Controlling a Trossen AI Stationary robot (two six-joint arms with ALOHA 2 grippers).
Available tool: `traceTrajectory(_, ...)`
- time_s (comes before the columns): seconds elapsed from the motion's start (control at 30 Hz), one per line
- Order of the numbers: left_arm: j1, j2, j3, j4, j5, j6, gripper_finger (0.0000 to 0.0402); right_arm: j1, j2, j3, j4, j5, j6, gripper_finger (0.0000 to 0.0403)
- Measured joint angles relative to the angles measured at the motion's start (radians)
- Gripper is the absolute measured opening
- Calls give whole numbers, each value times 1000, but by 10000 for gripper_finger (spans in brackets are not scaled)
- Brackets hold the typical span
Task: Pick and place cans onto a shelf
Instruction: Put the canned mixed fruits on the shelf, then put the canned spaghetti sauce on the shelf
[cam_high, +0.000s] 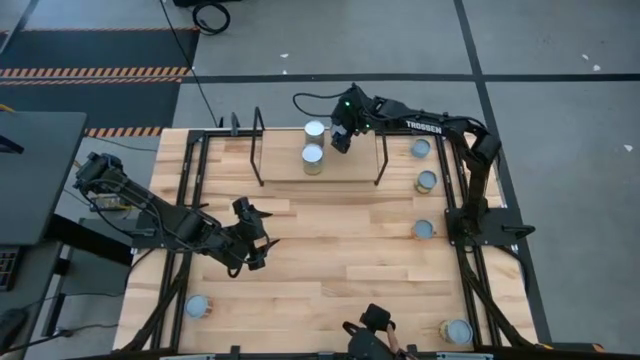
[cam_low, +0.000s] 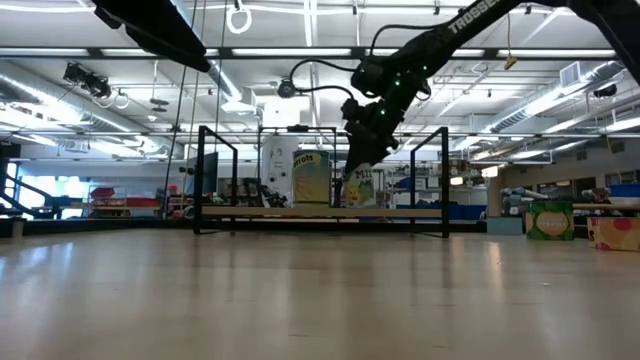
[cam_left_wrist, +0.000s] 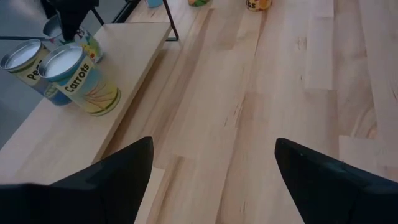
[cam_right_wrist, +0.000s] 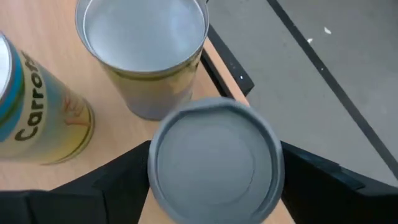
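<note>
The shelf stands at the table's far middle. Two cans stand on its board side by side: one farther off and a can labelled Carrots nearer. My right gripper is over the shelf just right of them, shut on a third can with a grey top. The gripper hides that can in the high view. My left gripper hangs open and empty over the table's left middle, its fingers wide apart in the left wrist view. My right gripper pinches the grey-topped can by its round side, just under the top rim, one finger on each side. The fingers come from above, slanting down. The can is upright, its bottom at the shelf board; I cannot tell whether it rests there.
Three loose cans stand along the table's right side. One stands at the near right corner and one at the near left. The shelf's black posts rise at its ends. A dark object shows at the near edge.
</note>
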Motion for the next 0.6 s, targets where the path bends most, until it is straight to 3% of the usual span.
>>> traceTrajectory(0.27,0,0,0,-2,-3,8,341,2,1,0,-8,-1,0,364)
traceTrajectory(0.6,0,0,0,0,-3,8,341,17,-61,4,-5,33,-19,368)
